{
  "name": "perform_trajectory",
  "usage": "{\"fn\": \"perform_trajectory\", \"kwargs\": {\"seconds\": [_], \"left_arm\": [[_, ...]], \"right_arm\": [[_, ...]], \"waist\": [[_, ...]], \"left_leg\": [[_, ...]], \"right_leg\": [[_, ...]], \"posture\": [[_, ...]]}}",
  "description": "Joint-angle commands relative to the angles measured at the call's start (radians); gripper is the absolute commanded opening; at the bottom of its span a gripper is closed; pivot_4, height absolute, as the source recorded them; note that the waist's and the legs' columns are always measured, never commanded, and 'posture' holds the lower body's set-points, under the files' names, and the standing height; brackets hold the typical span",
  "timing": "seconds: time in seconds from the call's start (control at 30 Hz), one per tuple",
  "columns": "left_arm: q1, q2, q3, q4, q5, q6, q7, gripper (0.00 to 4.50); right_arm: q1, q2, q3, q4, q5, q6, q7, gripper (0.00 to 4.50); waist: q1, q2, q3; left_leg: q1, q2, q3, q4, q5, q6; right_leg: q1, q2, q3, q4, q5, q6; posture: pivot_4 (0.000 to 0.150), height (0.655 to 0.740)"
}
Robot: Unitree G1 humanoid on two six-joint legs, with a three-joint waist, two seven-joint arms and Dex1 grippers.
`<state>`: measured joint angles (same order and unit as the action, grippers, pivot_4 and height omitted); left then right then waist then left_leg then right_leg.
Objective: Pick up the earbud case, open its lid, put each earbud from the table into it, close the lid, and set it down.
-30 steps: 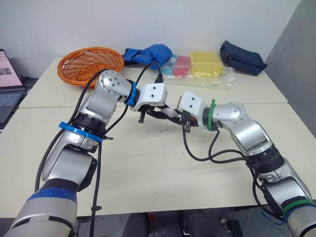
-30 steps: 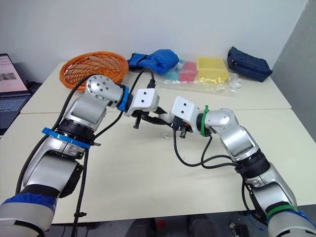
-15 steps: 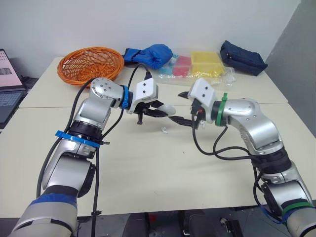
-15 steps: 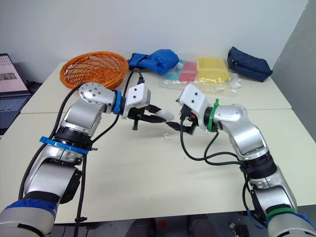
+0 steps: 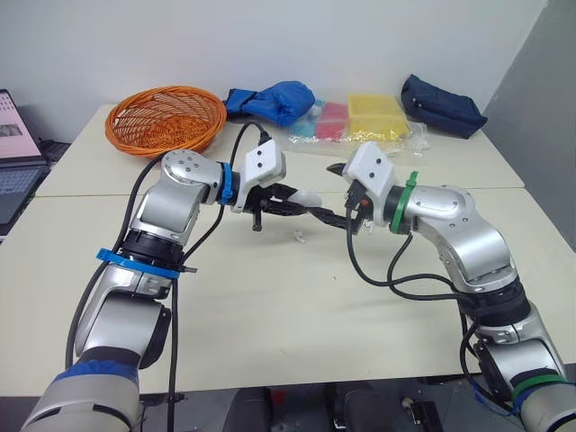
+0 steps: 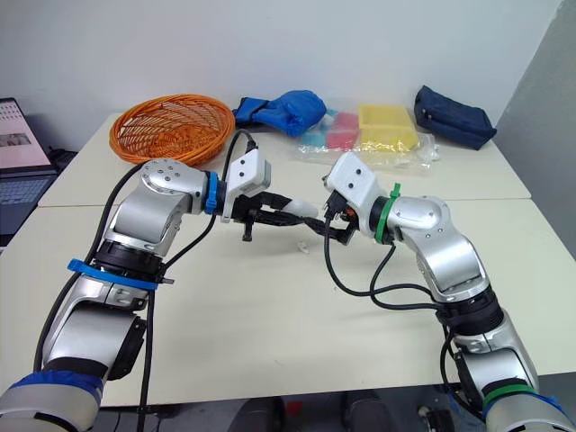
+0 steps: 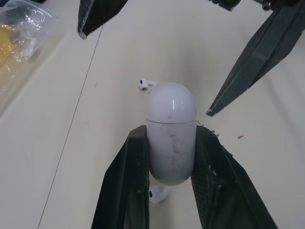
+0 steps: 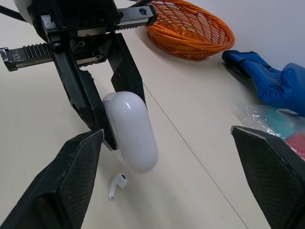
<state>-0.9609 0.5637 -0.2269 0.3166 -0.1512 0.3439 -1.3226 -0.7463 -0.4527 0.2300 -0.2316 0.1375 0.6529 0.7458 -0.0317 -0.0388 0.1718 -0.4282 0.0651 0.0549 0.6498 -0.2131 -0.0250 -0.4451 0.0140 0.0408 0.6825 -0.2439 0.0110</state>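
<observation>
Left tool [image 7: 170, 133] we log clamped on the closed earbud case [image 7: 170, 119] above the worktop [image 5: 270, 297], right tool [image 8: 165, 134] spread wide facing it, one earbud [image 8: 116, 185] lying just beneath.

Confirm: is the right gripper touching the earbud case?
Apart. In the left wrist view, table shows between the earbud case, clamped in the left gripper, and both open fingers of the right gripper.
</observation>
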Motion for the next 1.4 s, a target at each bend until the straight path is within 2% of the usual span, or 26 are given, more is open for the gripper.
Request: {"fn": "perform_trajectory", "kwargs": {"seconds": [0.03,0.6,0.87,1.03,1.17,1.27,1.33,1.4], "left_arm": [[-0.002,0.011,0.026,-0.054,-0.023,0.012,0.000,0.76],[0.011,0.026,0.021,-0.090,-0.031,0.049,-0.007,0.76],[0.013,0.024,0.024,-0.089,-0.025,0.051,-0.006,0.76],[0.013,0.030,0.041,-0.056,-0.014,0.037,0.022,0.76],[0.053,0.053,0.124,0.019,-0.002,-0.002,0.144,0.76],[0.129,0.017,0.261,-0.037,-0.091,0.025,0.259,0.76],[0.166,-0.010,0.327,-0.088,-0.138,0.086,0.334,0.76],[0.217,-0.038,0.390,-0.146,-0.162,0.072,0.419,0.76]], "right_arm": [[-0.009,0.001,-0.012,-0.006,0.001,-0.019,-0.009,4.47],[-0.064,-0.020,-0.070,0.104,-0.009,-0.076,-0.040,4.47],[-0.074,-0.019,-0.086,0.095,0.009,-0.057,-0.039,4.47],[-0.054,-0.025,-0.101,0.028,0.068,0.017,-0.005,4.47],[0.031,0.014,-0.222,-0.072,0.241,0.211,-0.027,4.47],[0.148,0.069,-0.219,-0.105,0.262,0.239,-0.089,4.47],[0.209,0.093,-0.167,-0.111,0.230,0.194,-0.113,4.47],[0.260,0.165,-0.097,-0.030,0.171,0.101,-0.168,4.47]], "waist": [[0.000,0.000,0.000],[0.000,0.000,0.000],[0.000,0.000,0.000],[0.000,0.000,0.000],[0.000,0.000,0.000],[-0.001,0.000,0.000],[-0.001,0.000,0.000],[-0.002,0.000,0.000]], "left_leg": [[0.000,0.000,0.000,0.000,0.000,0.000],[0.000,0.000,0.000,0.000,0.000,0.000],[0.000,0.000,0.000,0.000,0.000,0.000],[0.000,0.000,0.000,0.000,0.000,0.000],[0.000,0.000,0.000,0.000,0.000,0.000],[0.002,0.000,0.000,-0.001,0.000,0.000],[0.003,0.001,0.000,-0.001,0.000,0.000],[0.003,0.001,-0.001,-0.001,0.000,0.000]], "right_leg": [[0.000,0.000,0.000,0.000,0.000,0.000],[0.000,0.000,0.000,0.000,0.000,0.000],[0.000,0.000,0.000,0.000,0.000,0.000],[0.000,0.000,0.000,0.000,0.000,0.000],[0.000,0.000,0.000,0.000,0.000,0.000],[0.002,0.000,0.001,0.000,0.000,0.000],[0.003,0.000,0.000,-0.001,0.000,0.000],[0.003,-0.001,0.000,0.000,0.000,0.001]], "posture": [[0.150,0.7400],[0.150,0.7400],[0.150,0.7400],[0.150,0.7400],[0.150,0.7400],[0.150,0.7400],[0.150,0.7400],[0.150,0.7400]]}}
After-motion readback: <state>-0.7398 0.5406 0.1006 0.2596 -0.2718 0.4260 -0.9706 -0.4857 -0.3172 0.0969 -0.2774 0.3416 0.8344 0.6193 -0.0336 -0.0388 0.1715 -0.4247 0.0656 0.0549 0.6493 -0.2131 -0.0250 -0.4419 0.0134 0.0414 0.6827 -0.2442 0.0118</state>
